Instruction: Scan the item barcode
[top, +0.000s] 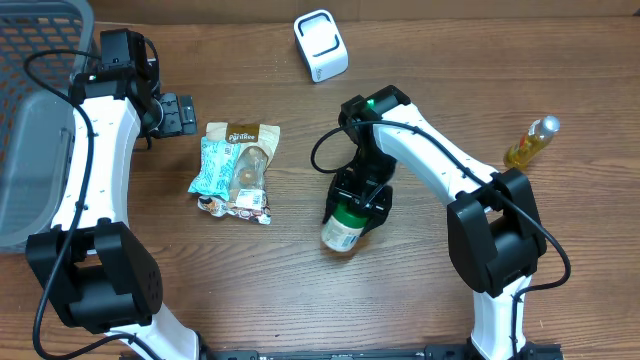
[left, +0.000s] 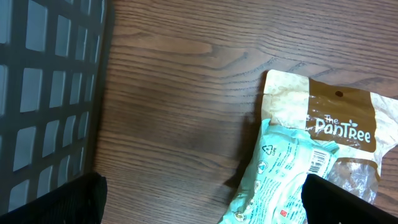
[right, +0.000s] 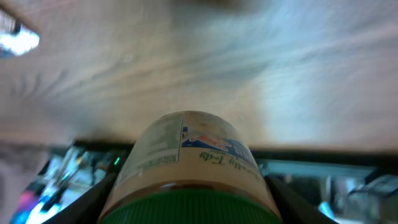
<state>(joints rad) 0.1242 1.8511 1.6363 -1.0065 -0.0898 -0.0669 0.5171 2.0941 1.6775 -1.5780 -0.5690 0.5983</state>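
Note:
A jar (top: 343, 227) with a green lid and a pale label is held tilted above the middle of the table. My right gripper (top: 361, 196) is shut on it at the lid end. In the right wrist view the jar (right: 189, 163) fills the space between both dark fingers (right: 88, 202), label facing the camera. The white barcode scanner (top: 321, 45) stands at the back centre, well apart from the jar. My left gripper (top: 176, 113) hangs open at the far left, holding nothing. Its fingertips (left: 56, 200) straddle bare wood and the corner of a mint bag (left: 280, 183).
A brown PanTree pouch (top: 243, 135) and the mint snack bag (top: 215, 165) lie with small wrappers left of centre. A grey mesh basket (top: 30, 150) takes up the left edge. A yellow bottle (top: 530, 142) lies at the right.

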